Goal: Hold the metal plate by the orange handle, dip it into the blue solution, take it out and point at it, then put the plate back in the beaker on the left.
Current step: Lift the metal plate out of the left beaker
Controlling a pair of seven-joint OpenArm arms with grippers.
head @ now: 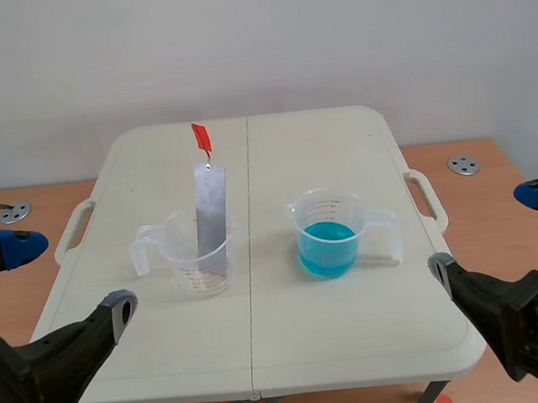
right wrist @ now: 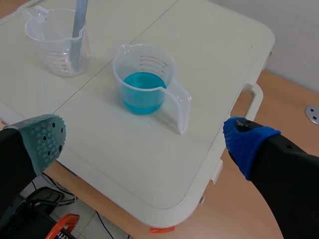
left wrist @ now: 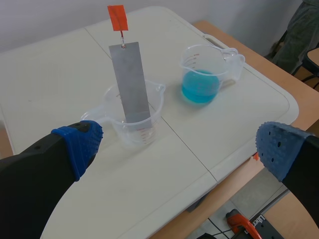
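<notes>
- Metal plate (head: 211, 212) stands in the left beaker (head: 196, 270), mid-table (head: 358, 331) — orange handle (head: 202, 136) on top.
- Left gripper (left wrist: 179, 147) and right gripper (right wrist: 145, 141) gape empty — best to pinch only the handle and lift straight.

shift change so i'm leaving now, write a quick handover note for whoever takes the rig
Left gripper: open, empty, short of the left beaker.
Right gripper: open, empty, short of the right beaker.
Metal plate stands leaning in the left beaker, orange handle on top; blue solution in the right beaker.
Done: nothing shows yet.
Left: grasp handle, dip, lift out, point, return plate.
</notes>
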